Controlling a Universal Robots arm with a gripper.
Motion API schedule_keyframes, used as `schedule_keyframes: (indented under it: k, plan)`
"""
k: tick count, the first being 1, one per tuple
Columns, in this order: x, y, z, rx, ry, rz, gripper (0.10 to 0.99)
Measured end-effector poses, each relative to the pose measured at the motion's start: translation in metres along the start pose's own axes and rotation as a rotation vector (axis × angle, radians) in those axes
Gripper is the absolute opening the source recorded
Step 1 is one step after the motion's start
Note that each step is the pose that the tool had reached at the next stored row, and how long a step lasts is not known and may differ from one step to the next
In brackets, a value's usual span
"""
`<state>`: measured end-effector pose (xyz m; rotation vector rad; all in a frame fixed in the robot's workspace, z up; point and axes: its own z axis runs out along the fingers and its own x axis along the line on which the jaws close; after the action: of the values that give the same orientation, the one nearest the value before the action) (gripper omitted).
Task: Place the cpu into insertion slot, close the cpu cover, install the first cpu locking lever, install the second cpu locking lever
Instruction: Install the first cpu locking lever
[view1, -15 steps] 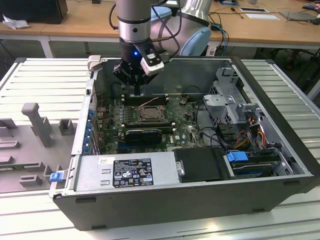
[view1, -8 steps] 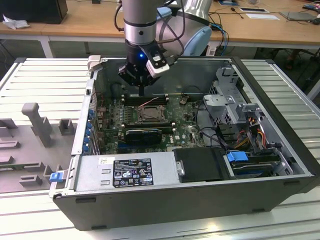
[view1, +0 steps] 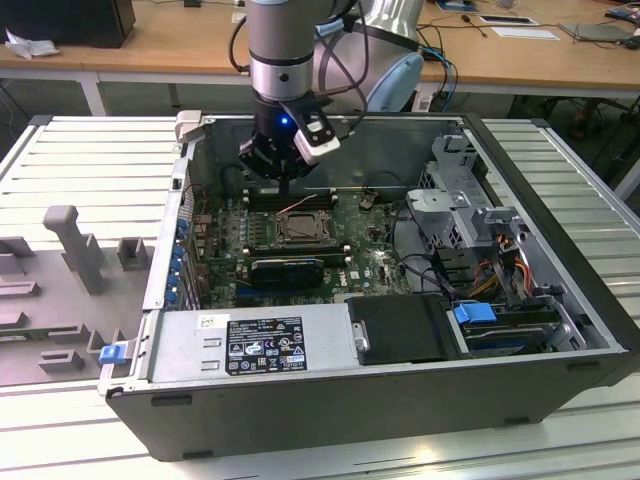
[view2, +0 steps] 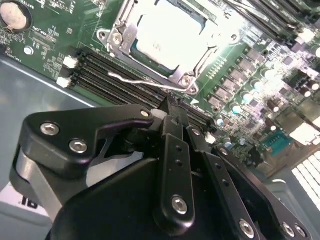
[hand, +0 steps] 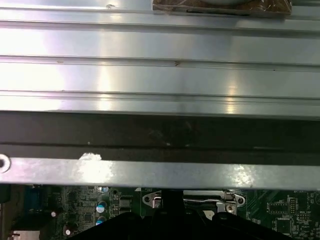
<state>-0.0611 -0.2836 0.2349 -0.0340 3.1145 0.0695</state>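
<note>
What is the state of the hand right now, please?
Hand: closed, fingers pressed together, holding nothing visible, above the memory slots beside the insertion slot.

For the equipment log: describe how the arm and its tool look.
The arm is a silver-grey tube with a pale blue joint cap and black cables looped beside it. Its tool is black, with a small blue light and a white-edged box clipped on. In the second wrist view, black linkages carry silver screws.

cpu (view2: 167, 37) in insertion slot (view2: 186, 80) | gripper (view2: 172, 107) beside memory slots (view2: 120, 70)
</note>
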Motion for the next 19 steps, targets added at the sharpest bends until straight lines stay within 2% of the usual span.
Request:
schedule_keyframes:
  k: [7,14,16,19]
  plan:
    - [-0.0084,-0.0003,0.0036,0.0,0.0,-0.006,0.106]
    - [-0.0122,-0.0004,0.0044,0.0,0.0005,-0.015,0.106]
    - [-0.0143,-0.0002,0.0054,-0.002,0.002,-0.05,0.106]
    - [-0.0188,0.0019,0.0068,-0.003,0.0022,-0.055,0.106]
